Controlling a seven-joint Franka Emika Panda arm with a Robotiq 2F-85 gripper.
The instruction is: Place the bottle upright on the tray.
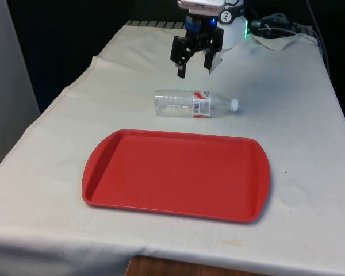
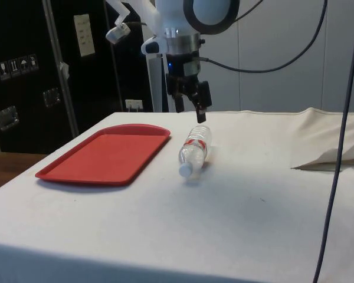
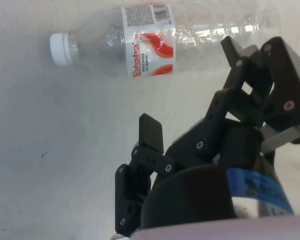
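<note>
A clear plastic bottle [image 1: 192, 103] with a red-and-white label and a white cap lies on its side on the cloth, its cap towards the front view's right. It lies just beyond the far edge of the red tray [image 1: 103, 167], which holds nothing. My gripper [image 1: 194, 67] hangs open in the air a little above and behind the bottle, with nothing between its fingers. The side view has the gripper [image 2: 190, 113] right over the bottle [image 2: 194, 150], beside the tray [image 2: 71, 171]. Seen from the wrist, the bottle [image 3: 155, 37] lies beyond the spread fingers [image 3: 151, 134].
Cables and a crumpled fold of cloth [image 1: 276, 34] lie at the far right corner by the robot's base. White cloth stretches bare to the right of the tray and the bottle. The table's front edge [image 1: 178, 261] runs close below the tray.
</note>
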